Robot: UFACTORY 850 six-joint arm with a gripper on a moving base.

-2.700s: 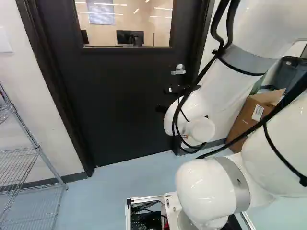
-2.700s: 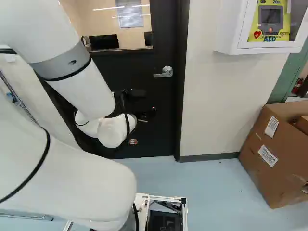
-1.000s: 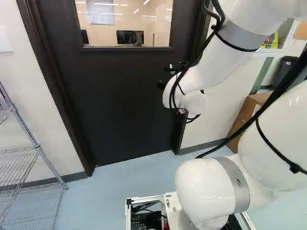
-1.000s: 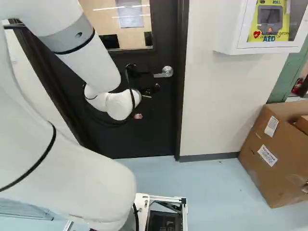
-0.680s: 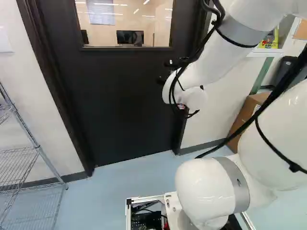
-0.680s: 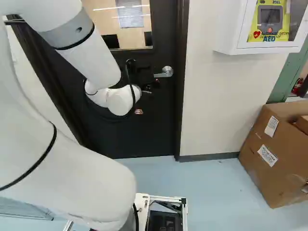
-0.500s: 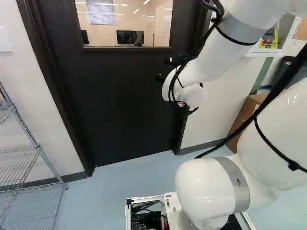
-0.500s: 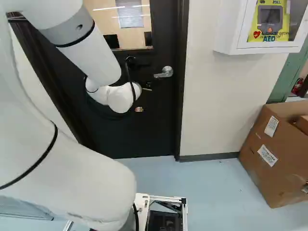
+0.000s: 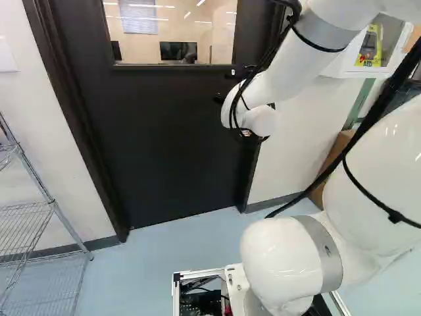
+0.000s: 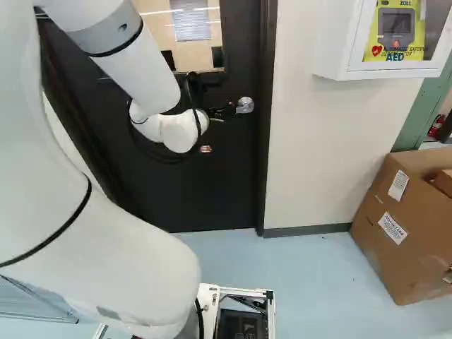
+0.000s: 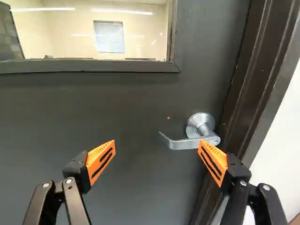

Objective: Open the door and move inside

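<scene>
The gripper is hovering, its orange pads standing wide apart. Just ahead of one pad, perhaps touching it, the silver handle is projecting from the dark door, which is standing closed.

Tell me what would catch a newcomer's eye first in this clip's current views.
Probably the bulky white arm, filling much of the left of the right base view and reaching toward a black door with a bright window. In the wrist view, the open gripper's orange pads stand out, one overlapping the silver lever handle. A white wall cabinet holds a yellow device, right of the door.
</scene>
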